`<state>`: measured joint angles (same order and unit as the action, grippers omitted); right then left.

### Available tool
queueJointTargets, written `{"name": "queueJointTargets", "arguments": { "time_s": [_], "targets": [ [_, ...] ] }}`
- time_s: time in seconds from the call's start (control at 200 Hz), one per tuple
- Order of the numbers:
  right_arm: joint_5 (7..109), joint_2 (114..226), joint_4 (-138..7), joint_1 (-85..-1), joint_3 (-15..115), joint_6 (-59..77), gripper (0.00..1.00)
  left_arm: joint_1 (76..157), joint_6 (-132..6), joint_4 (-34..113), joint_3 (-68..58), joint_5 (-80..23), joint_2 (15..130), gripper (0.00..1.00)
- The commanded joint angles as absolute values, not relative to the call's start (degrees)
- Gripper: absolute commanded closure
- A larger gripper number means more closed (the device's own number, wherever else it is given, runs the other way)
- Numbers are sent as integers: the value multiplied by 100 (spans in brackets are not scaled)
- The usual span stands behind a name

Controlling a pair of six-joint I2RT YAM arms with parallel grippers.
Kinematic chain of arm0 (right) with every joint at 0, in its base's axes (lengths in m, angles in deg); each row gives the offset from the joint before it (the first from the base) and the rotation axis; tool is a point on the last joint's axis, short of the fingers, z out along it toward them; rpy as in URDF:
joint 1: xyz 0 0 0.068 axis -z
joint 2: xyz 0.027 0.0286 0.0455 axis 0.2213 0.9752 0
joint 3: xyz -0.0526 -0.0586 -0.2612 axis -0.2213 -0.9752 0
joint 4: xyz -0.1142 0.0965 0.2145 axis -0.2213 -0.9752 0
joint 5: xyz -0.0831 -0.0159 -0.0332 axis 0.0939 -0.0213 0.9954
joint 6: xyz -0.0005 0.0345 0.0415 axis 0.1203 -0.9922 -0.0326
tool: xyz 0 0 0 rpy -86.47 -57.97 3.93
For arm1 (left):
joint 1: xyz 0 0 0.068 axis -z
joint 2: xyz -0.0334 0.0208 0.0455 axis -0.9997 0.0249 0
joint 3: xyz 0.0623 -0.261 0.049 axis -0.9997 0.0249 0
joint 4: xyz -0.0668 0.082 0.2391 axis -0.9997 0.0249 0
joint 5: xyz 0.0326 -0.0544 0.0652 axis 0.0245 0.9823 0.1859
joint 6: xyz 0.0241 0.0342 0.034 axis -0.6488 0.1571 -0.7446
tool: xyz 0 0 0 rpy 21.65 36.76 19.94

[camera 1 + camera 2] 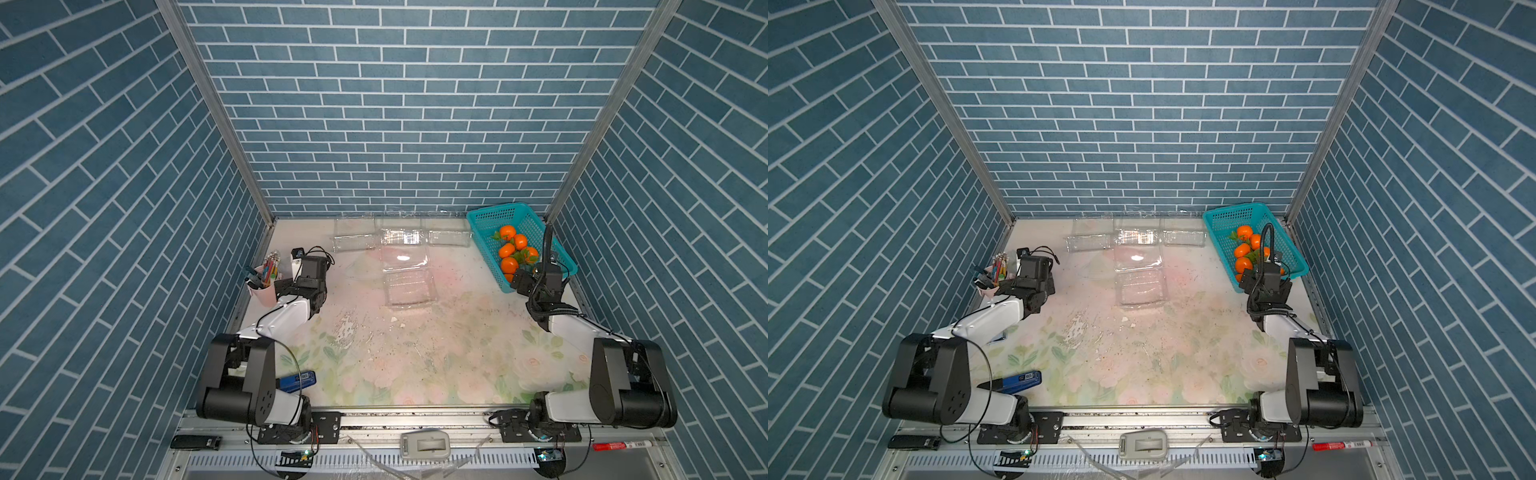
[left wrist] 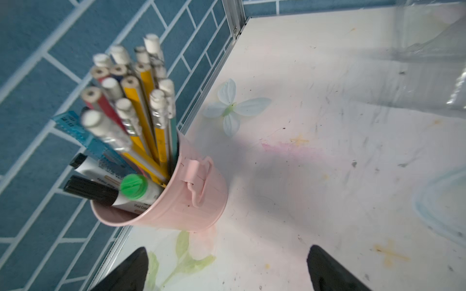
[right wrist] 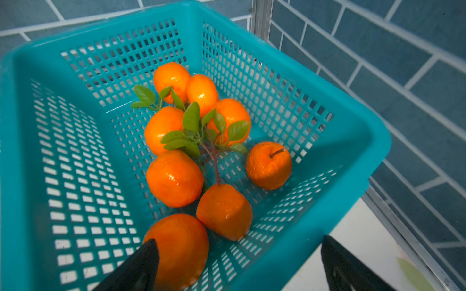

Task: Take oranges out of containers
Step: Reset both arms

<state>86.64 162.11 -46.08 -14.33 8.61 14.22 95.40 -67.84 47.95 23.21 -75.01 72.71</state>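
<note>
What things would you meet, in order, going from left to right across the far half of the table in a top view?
In order: pink pencil cup → clear containers → teal basket, with the oranges lying inside it.

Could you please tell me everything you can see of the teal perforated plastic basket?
The teal plastic basket is rectangular, with a solid rim and walls and floor pierced by rows of small holes. It stands upright on the pale floral table at the far right corner, askew to the walls. Eight bright orange mandarins, some with green leaves, lie on its floor. The open right gripper hangs over its near end.
</note>
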Motion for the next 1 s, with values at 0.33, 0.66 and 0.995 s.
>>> {"name": "queueJointTargets", "arguments": {
  "time_s": [0.33, 0.66, 0.995],
  "targets": [
    [9258, 16601, -3088, -1466, 216, 2175, 1, 9286, -7602, 2361, 3016, -7154, 7649, 1],
    [9183, 16709, -2150, -1466, -230, 2234, 1, 9253, -7884, 1365, 3552, -6428, 7614, 1],
    [9010, 16673, -1779, -1477, -433, 2290, 1, 9290, -8197, -170, 4457, -5685, 7499, 1]
  ]
}}
